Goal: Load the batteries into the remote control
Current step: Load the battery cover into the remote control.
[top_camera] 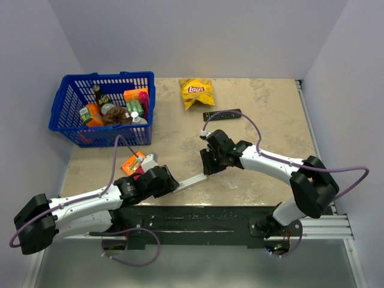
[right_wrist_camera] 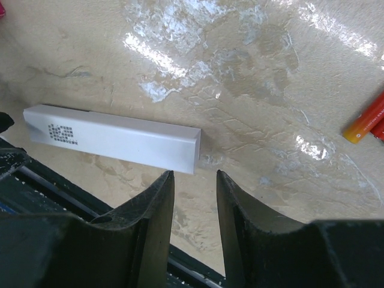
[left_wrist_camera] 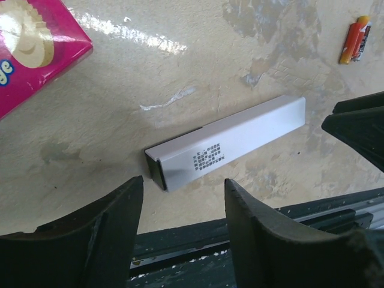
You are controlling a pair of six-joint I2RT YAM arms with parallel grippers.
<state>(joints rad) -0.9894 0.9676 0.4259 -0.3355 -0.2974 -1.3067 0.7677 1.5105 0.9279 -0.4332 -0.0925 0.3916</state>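
The white remote control (left_wrist_camera: pixel 240 135) lies flat on the table close to the near edge, with a small printed patch on its side and a dark end facing my left gripper (left_wrist_camera: pixel 183 183). That gripper is open and empty, just short of the dark end. My right gripper (right_wrist_camera: pixel 195 174) is open and empty too, just off the remote control's (right_wrist_camera: pixel 120 139) other end. From above, the remote control (top_camera: pixel 192 180) spans the gap between the left gripper (top_camera: pixel 174 187) and the right gripper (top_camera: pixel 208 170). Orange-red batteries (left_wrist_camera: pixel 354 39) lie together beyond the remote, also seen as batteries (right_wrist_camera: pixel 367 119) at the right edge.
A pink snack box (left_wrist_camera: pixel 33 51) lies left of the remote. A blue basket (top_camera: pixel 66 123) of groceries stands at the back left. A yellow crisp bag (top_camera: pixel 197 92) and a black remote (top_camera: pixel 221 115) lie further back. The dark mounting rail (top_camera: pixel 198 219) runs along the near edge.
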